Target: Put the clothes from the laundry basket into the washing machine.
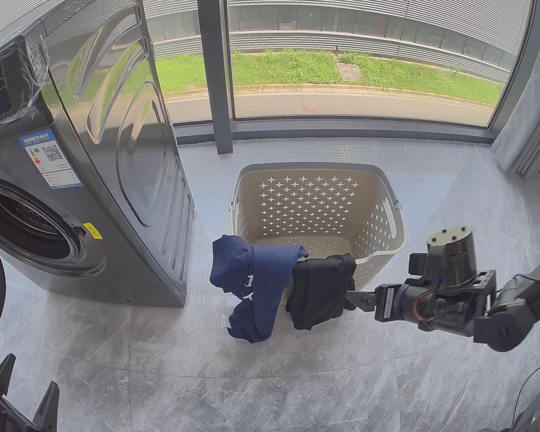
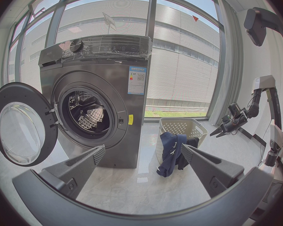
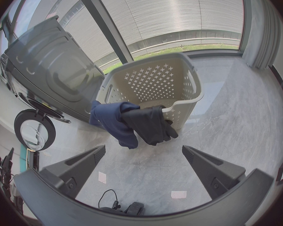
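The basket (image 1: 318, 168) stands on the floor (image 1: 342, 379) by the window (image 1: 366, 43), just right of the washer (image 1: 120, 151). Two garments hang over its near rim and down the outside: a navy one (image 1: 252, 283) on the washer side and a black one (image 1: 319, 292) next to it, the two touching. The navy one's lower end reaches down to the floor.

The right arm comes in from the right with its forearm about level, wrist turned so the right gripper (image 3: 143, 148) points at the hanging clothes. Its fingers are spread wide with nothing between them. In the head view one fingertip (image 1: 359, 300) sits at the black garment's edge, but the wrist view shows bare floor between tips and cloth, so it is close, not gripping.

The left arm is held low, well apart from the basket. The left gripper (image 2: 142, 147) faces the washer's front, fingers also spread and empty. The door (image 2: 20, 124) is swung fully open, showing the drum (image 2: 88, 112).
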